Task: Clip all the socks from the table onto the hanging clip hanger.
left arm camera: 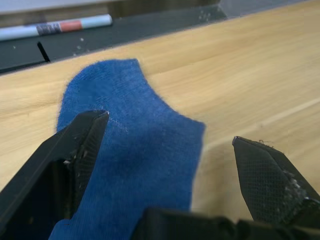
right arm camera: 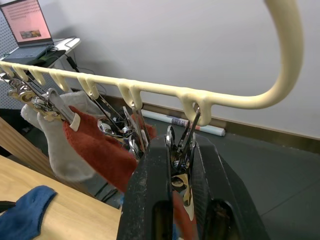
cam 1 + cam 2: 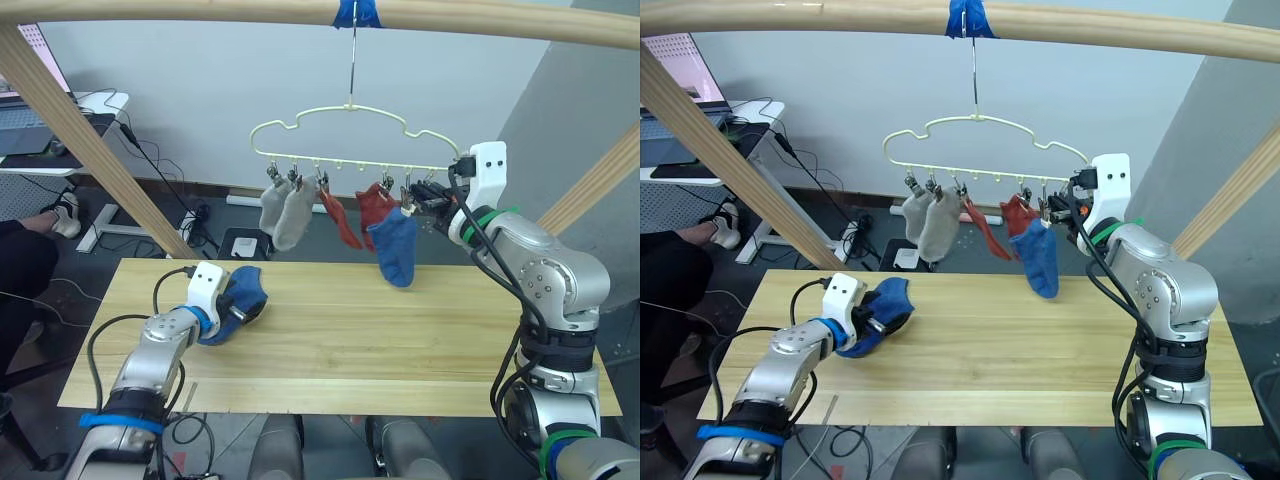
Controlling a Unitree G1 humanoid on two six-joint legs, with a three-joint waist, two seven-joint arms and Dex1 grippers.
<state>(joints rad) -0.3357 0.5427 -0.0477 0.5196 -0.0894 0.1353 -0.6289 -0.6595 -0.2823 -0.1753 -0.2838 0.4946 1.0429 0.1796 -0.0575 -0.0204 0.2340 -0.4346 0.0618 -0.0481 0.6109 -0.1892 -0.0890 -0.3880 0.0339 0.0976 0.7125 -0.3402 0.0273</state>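
Note:
One blue sock (image 3: 240,293) lies on the left part of the table (image 3: 400,350). My left gripper (image 3: 245,308) is down on it, open, with its fingers (image 1: 85,135) on either side of the sock (image 1: 135,150). The clip hanger (image 3: 352,106) hangs from the top pole. On it hang two grey socks (image 3: 285,212), two rust-red socks (image 3: 342,222) and a blue sock (image 3: 397,248). My right gripper (image 3: 412,197) is at the hanger's right end, shut on a metal clip (image 2: 186,137) under the bar (image 2: 160,90).
A wooden pole frame surrounds the table: a top pole (image 3: 200,12), a slanted left pole (image 3: 90,150) and a slanted right pole (image 3: 590,185). A desk with a laptop (image 3: 30,130) stands at the back left, with cables and a person's foot (image 3: 65,215) on the floor.

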